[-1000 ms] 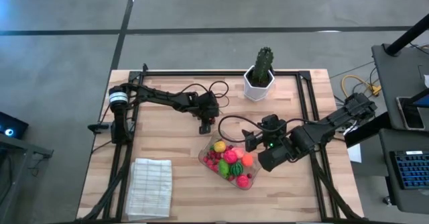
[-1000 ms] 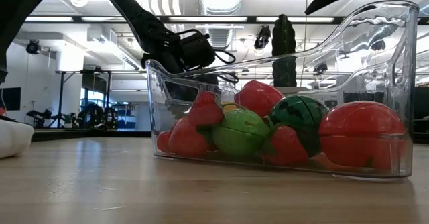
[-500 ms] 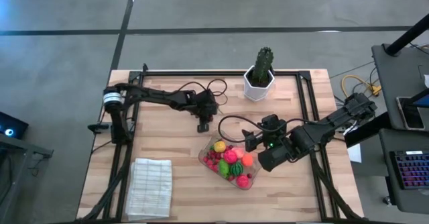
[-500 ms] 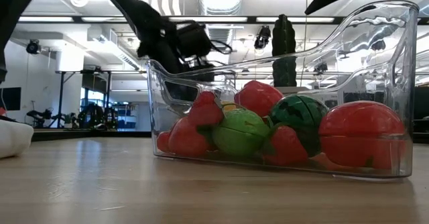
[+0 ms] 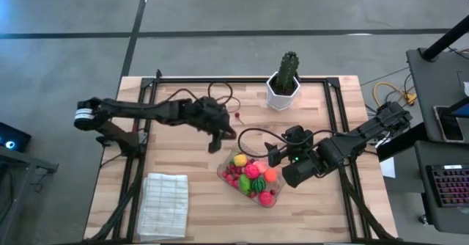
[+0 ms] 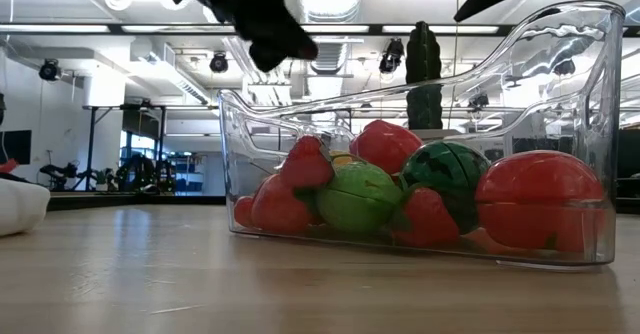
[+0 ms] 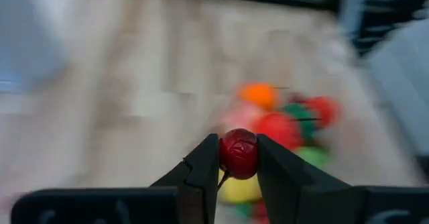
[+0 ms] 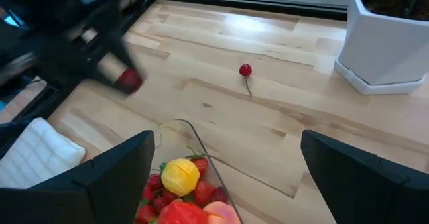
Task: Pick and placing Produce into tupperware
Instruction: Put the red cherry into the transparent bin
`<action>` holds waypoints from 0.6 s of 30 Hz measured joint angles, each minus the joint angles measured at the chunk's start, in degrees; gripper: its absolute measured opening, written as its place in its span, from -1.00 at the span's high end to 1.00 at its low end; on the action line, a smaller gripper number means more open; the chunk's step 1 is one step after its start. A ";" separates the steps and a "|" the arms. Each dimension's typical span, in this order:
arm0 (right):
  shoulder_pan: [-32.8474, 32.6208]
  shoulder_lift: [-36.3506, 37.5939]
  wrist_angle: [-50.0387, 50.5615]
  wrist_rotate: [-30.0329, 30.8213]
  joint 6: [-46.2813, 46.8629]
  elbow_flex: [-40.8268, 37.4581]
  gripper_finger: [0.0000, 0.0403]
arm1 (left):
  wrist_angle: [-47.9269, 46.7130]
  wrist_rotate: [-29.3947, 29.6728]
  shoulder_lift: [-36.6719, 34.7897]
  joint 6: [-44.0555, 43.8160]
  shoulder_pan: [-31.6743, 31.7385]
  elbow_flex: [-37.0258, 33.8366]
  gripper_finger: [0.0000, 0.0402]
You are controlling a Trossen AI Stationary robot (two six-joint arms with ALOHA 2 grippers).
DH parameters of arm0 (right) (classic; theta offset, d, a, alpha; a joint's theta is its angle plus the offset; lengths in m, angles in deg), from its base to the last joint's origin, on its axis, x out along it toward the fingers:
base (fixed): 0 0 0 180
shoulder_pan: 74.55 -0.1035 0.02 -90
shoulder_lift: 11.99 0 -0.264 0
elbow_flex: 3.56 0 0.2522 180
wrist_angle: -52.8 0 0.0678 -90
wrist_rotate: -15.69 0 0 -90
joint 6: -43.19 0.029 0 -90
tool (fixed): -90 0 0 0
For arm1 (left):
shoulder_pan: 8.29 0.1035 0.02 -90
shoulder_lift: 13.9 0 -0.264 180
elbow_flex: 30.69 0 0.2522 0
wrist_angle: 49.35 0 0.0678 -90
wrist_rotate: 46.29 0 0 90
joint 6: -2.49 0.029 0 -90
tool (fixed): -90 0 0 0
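High view: my left gripper [image 5: 213, 147] hangs just beside the tupperware [image 5: 250, 177] near the tabletop's middle. Left wrist view: jaws clamped on a round, glossy red cherry [image 7: 238, 153]. Right wrist view: right gripper [image 8: 228, 167] spread wide; another cherry [image 8: 245, 70] lies on the tabletop.

In the high view, bare table [image 5: 183, 164] lies open at centre left. The right gripper [image 5: 272, 154] crowds the right rim of the tupperware [image 5: 223, 173], the cactus pot [image 5: 282, 92] blocks upper centre, the folded cloth [image 5: 163, 205] fills lower left
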 joint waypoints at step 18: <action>-0.17 0.00 -0.07 -3.45 -1.27 -0.54 -0.83 | 6.46 -15.76 10.23 -29.55 -8.09 -0.15 0.38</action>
